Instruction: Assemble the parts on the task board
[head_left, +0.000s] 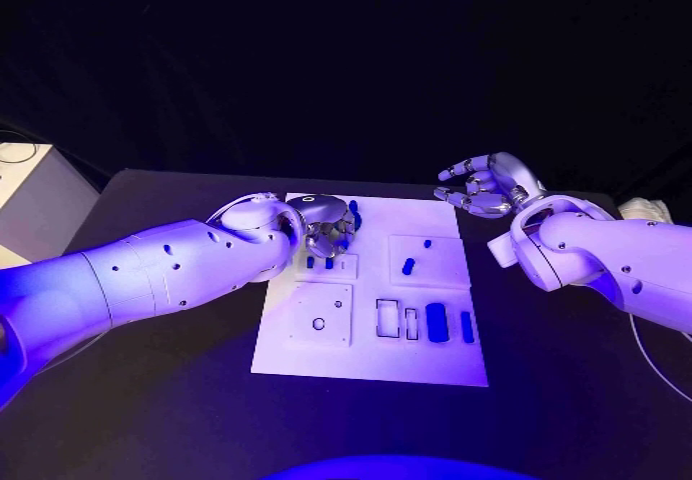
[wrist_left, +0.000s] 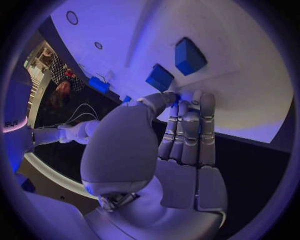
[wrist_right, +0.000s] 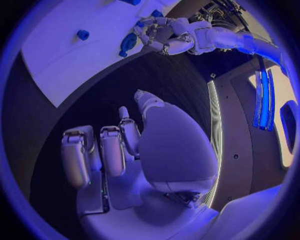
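The white task board (head_left: 372, 350) lies mid-table. My left hand (head_left: 326, 230) hangs over its far left corner, fingers pointing down above two small blue parts (head_left: 319, 263). In the left wrist view the left hand (wrist_left: 181, 140) holds its fingers straight and side by side, with the thumb tip meeting them right beside a blue block (wrist_left: 160, 77); a second blue block (wrist_left: 189, 56) stands just beyond. Whether anything is pinched there I cannot tell. A longer blue part (head_left: 353, 212) lies next to that hand. My right hand (head_left: 485, 187) floats off the board's far right corner, fingers apart and empty.
Another blue part (head_left: 408, 266) stands in the board's upper right tile. Two upright blue parts (head_left: 437, 322) sit by the slots (head_left: 388, 317) near the front right. A tile with a round hole (head_left: 319, 323) is at the front left. A pale box (head_left: 36, 200) stands beyond the table's left edge.
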